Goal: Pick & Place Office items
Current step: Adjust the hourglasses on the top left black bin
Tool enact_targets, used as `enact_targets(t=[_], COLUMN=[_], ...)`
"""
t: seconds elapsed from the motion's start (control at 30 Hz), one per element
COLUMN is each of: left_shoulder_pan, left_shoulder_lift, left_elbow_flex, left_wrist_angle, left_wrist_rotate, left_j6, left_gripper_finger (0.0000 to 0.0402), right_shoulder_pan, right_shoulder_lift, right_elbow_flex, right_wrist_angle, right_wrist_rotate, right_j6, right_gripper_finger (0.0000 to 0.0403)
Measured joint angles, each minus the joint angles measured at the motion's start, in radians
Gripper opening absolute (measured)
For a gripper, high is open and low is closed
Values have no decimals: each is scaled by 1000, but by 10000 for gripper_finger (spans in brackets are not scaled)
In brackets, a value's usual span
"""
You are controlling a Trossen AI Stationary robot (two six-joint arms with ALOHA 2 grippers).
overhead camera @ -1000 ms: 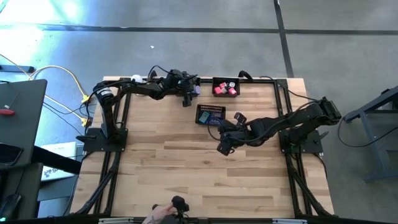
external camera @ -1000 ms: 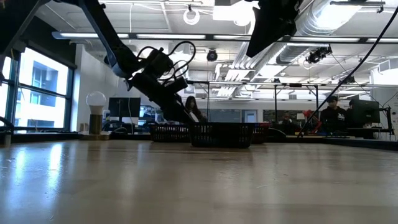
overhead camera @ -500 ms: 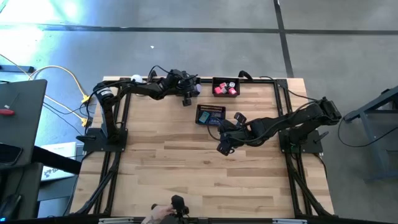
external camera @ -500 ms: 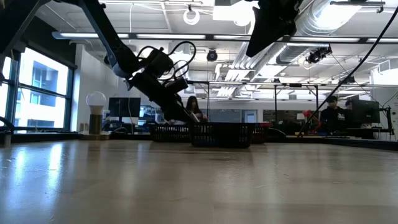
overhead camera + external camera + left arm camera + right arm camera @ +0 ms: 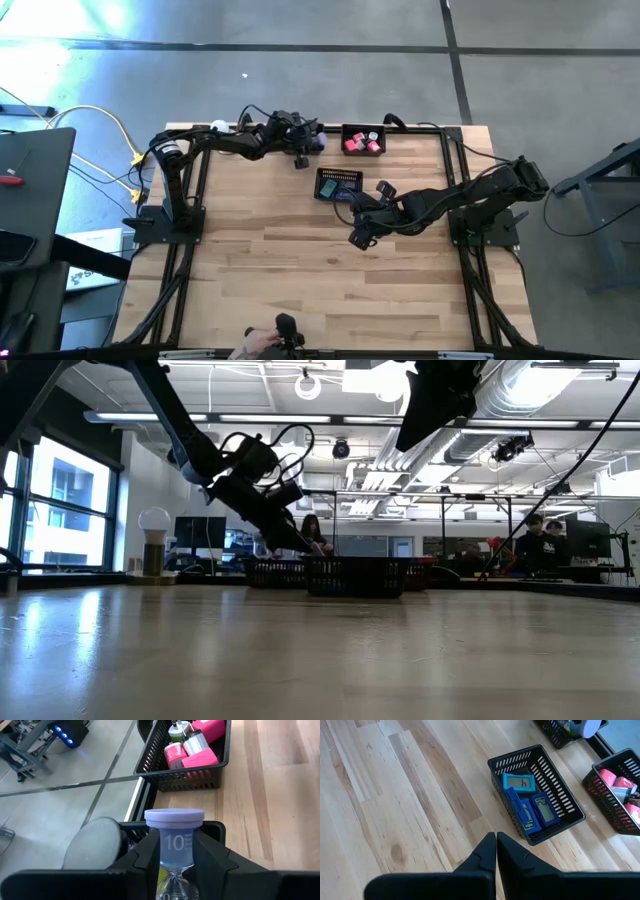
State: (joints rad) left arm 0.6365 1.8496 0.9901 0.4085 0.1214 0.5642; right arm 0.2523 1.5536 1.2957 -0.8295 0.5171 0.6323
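Between my left claw (image 5: pixel 176 865) fingers sits a small sand timer (image 5: pixel 174 851), lavender cap on top, a printed 10 on its clear body, narrow glass waist just below. My fingers (image 5: pixel 145 852) stand against both sides of the body, so I count that claw clamped on the timer. I judge it light, stiff and brittle: smooth plastic or glass that could slip or crack if squeezed at the waist. The better hold is where I have it, on the wider barrel under the cap, kept upright so the cap cannot slide down through the grip.

Just behind the timer is the rim of a black mesh tray (image 5: pixel 214 827), and a grey rounded thing (image 5: pixel 92 843) lies beside it; I cannot tell what that is. Farther off, at the table's back edge, another black mesh tray (image 5: pixel 192 777) holds pink-red blocks (image 5: pixel 199 758) and small plug-in chargers.

My right claw (image 5: pixel 496 851) hangs over bare wood near the table's middle, its two fingers pressed together with nothing between them. Beyond it a third mesh tray (image 5: pixel 559 823) holds blue rectangular pieces with small display windows (image 5: pixel 541 809), one teal-blue (image 5: pixel 518 782), standing or leaning side by side. From above, the left claw (image 5: pixel 301 152) is at the far edge just beside the pink-filled tray (image 5: pixel 362 141), well apart from the right claw (image 5: pixel 358 238).
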Motion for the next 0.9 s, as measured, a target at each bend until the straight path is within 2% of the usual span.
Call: enact_targets(t=[0.17, 0.53, 0.9], left_shoulder_pan=[0, 0, 0], left_shoulder_lift=[0, 0, 1], left_elbow_flex=[0, 0, -2], left_wrist_angle=[4, 3, 1], left_wrist_rotate=[-4, -18, -24], left_j6=[-2, -18, -54], left_gripper_finger=[78, 77, 104], right_shoulder_pan=[0, 0, 0], right_shoulder_lift=[0, 0, 0], right_elbow_flex=[0, 0, 0], right_wrist_angle=[0, 0, -1], right_wrist_rotate=[0, -16, -22], right_j6=[-4, -5, -6], right_gripper_finger=[2, 2, 2])
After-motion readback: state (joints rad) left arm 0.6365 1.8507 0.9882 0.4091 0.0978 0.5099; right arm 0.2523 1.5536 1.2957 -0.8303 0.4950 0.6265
